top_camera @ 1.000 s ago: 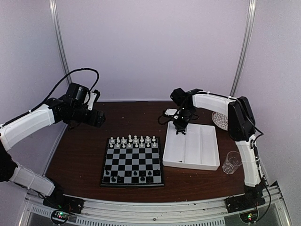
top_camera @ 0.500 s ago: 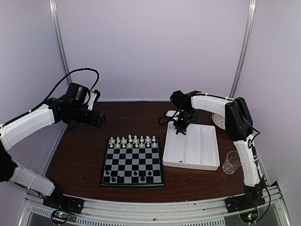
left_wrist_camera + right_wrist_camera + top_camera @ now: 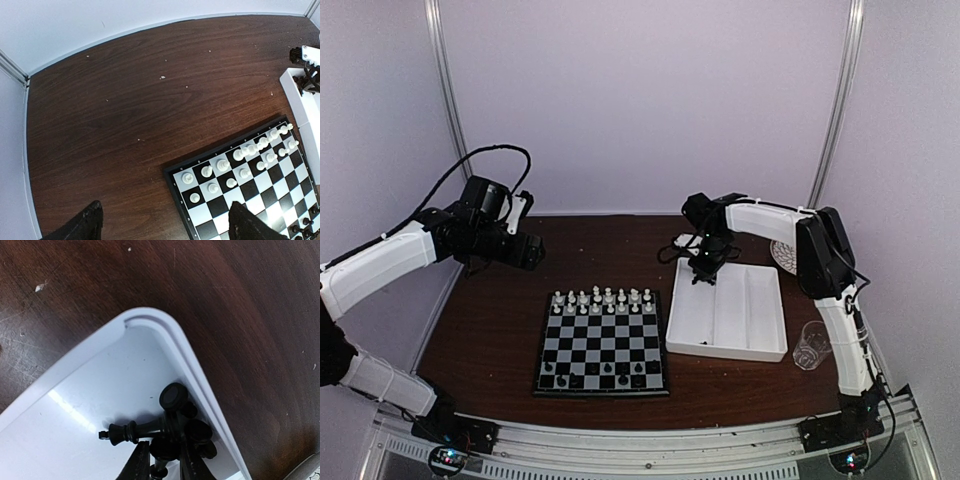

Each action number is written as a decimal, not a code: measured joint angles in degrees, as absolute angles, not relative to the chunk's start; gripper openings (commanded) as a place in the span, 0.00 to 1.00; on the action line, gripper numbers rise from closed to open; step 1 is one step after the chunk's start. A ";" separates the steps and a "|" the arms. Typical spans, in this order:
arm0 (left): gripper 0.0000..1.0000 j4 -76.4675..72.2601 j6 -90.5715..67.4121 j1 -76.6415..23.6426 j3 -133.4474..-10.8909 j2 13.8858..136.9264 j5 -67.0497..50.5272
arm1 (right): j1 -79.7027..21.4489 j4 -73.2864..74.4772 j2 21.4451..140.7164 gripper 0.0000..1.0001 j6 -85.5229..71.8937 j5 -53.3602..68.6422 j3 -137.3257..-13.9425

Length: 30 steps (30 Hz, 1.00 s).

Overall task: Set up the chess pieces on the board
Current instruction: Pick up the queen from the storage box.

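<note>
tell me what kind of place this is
Probably a robotics lab test cell: the left arm and right arm are mounted at the near edge of the table, plain white walls and metal posts box it in, and a board and tray sit on it.

We see a dark brown wood-grain table [image 3: 600,250] inside a booth of plain white walls [image 3: 640,100]. Two slim metal posts rise at the back, one on the left [image 3: 445,100] and one on the right [image 3: 840,100]. A perforated metal rail [image 3: 650,445] runs along the near edge. The light is soft and even. From the left wrist view, we note pale specks [image 3: 162,77] scattered over the wood.
</note>
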<state>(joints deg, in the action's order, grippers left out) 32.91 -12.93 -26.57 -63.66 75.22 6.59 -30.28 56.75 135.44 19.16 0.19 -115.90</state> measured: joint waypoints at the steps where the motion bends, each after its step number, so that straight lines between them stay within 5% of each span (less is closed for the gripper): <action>1: 0.87 32.93 -12.93 -26.57 -63.66 75.22 6.59 | -30.28 56.77 135.46 0.22 18.92 0.19 -115.92; 10: 0.86 32.91 -12.95 -26.57 -63.68 75.92 6.44 | -30.24 56.73 135.46 0.33 15.75 1.21 -115.55; 20: 0.86 32.95 -12.95 -26.57 -63.92 76.62 6.39 | -30.46 56.10 135.20 0.08 13.87 1.65 -113.93; 30: 0.72 27.57 -13.61 -26.94 -62.61 76.03 -1.65 | -30.11 54.48 124.95 0.07 11.35 7.18 -105.38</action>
